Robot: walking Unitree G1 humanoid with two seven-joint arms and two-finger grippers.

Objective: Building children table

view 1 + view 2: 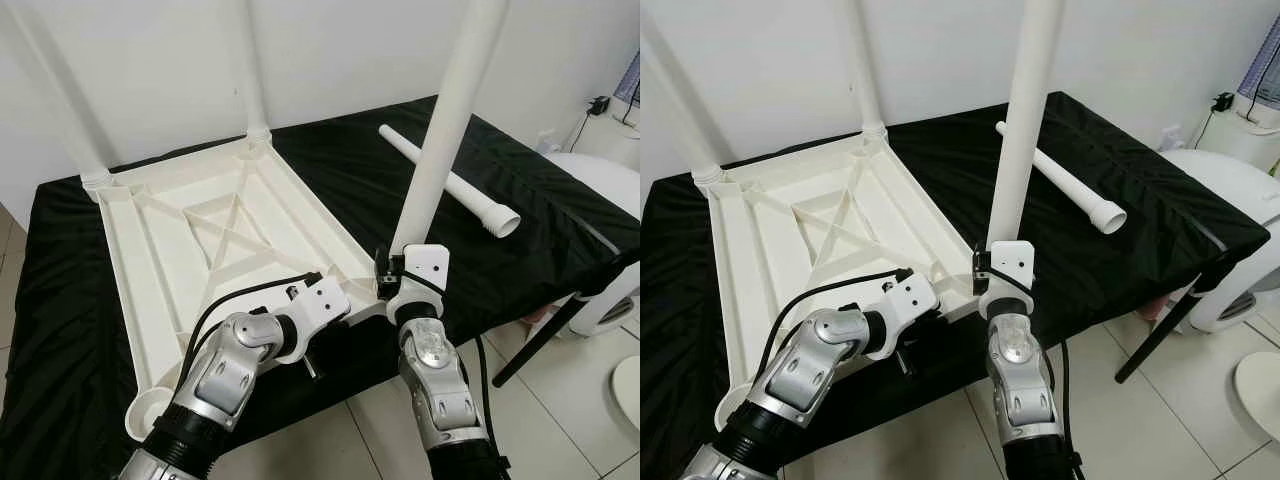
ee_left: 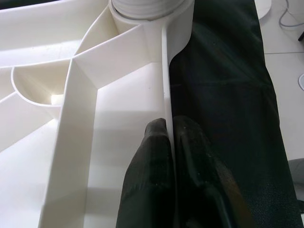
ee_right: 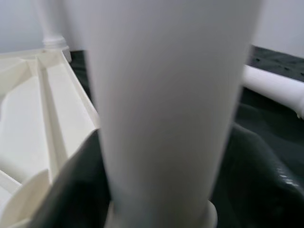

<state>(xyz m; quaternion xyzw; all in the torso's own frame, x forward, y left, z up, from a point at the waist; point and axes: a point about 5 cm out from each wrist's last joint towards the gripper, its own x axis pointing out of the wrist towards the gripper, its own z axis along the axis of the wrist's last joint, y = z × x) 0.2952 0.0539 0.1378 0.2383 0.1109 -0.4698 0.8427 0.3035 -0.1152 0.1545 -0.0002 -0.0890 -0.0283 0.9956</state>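
The white table top [image 1: 190, 250] lies upside down on a black cloth. Two white legs [image 1: 255, 80] stand in its far corner sockets. A third leg [image 1: 445, 120] stands upright at the near right corner, and my right gripper [image 1: 405, 262] is shut around its base; dark fingers [image 3: 71, 190] flank the leg [image 3: 166, 95] in the right wrist view. My left gripper [image 2: 169, 124] is shut on the thin side rim [image 2: 165, 71] of the table top, close to that corner. A fourth leg [image 1: 450, 185] lies loose on the cloth at the back right. The near left socket [image 1: 150, 410] is open.
The black cloth [image 1: 520, 260] hangs over a work table whose black leg [image 1: 545, 340] slants to the tiled floor. A white appliance [image 1: 610, 190] stands at the right edge. A white wall rises close behind the table.
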